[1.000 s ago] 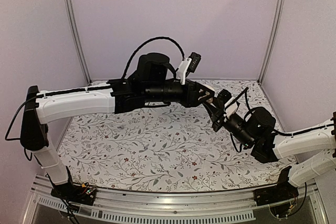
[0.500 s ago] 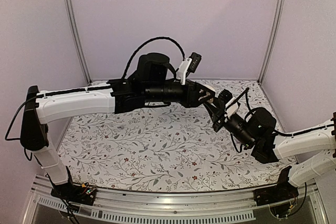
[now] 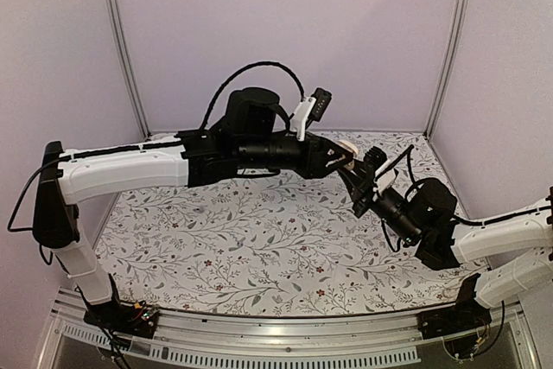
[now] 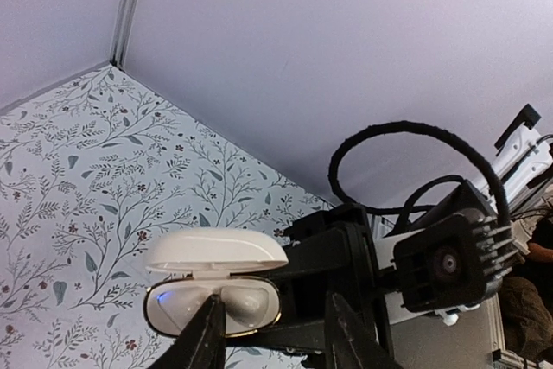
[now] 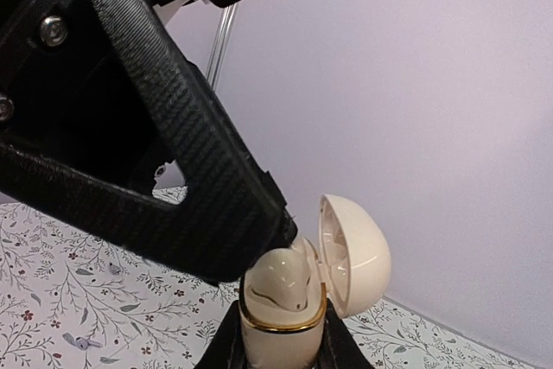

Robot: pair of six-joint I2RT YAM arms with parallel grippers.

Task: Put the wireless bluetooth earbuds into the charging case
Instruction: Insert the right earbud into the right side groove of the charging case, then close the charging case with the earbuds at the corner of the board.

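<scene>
My right gripper (image 5: 282,345) is shut on the white, gold-rimmed charging case (image 5: 283,334) and holds it upright in the air, lid (image 5: 354,252) swung open. A pale earbud (image 5: 281,284) sits in the near well. In the left wrist view the case (image 4: 259,321) shows both wells filled with pale shapes, and an earbud (image 4: 246,300) lies in the right one. My left gripper (image 4: 273,300) hovers over the case with its jaws apart and nothing between them. One black finger (image 5: 199,205) reaches the case's rim. From the top view both grippers meet above the table at the case (image 3: 345,146).
The floral tablecloth (image 3: 259,239) lies below the raised arms. Pale walls and metal corner posts (image 3: 121,49) close in the back and sides. The right arm's wrist and cable loop (image 4: 415,179) crowd the space behind the case.
Both grippers and the case have hardly moved. The grips look the same.
</scene>
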